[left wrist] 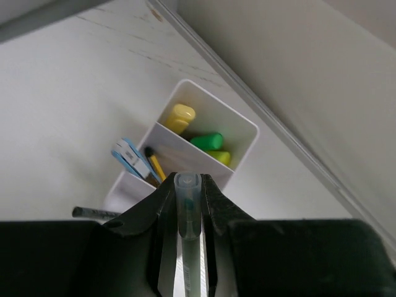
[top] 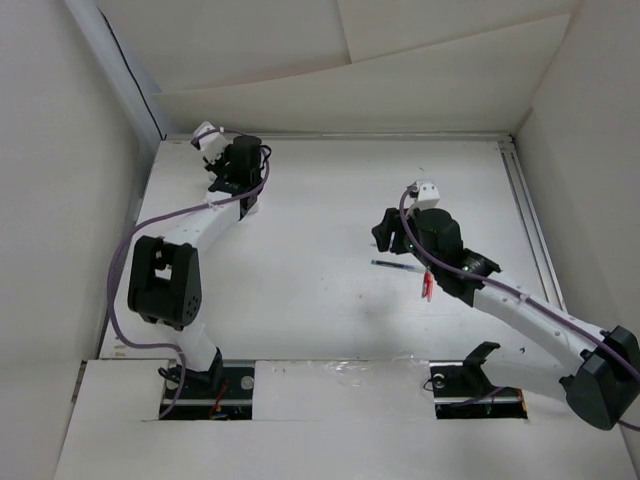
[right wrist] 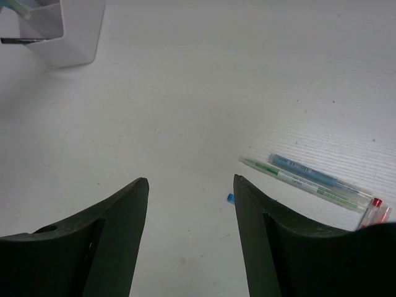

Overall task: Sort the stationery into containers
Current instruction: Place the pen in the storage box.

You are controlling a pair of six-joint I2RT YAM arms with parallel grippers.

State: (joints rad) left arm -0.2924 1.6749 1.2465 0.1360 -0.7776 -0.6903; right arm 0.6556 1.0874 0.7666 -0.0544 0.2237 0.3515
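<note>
My left gripper (left wrist: 187, 187) is clamped on a clear pen (left wrist: 187, 213) with a green core, and the pen's end pokes out past my fingertips. Just beyond, at twelve o'clock, stands the white box (left wrist: 244, 127). A yellow piece (left wrist: 179, 116) and a green piece (left wrist: 207, 140) sit in its far compartment. A blue-and-white item (left wrist: 130, 156) and a yellow pencil (left wrist: 156, 166) sit in the middle one. A dark pen (left wrist: 93, 213) shows at nine o'clock by the box's near end.

My right gripper (right wrist: 190, 182) has its jaws wide apart, holding nothing, above the table (right wrist: 185, 93). At three o'clock a blue pen (right wrist: 309, 172) and a green pen (right wrist: 291, 179) lie side by side, with a red pen (right wrist: 373, 207) at four o'clock. From here the box is at eleven o'clock, well apart.
</note>
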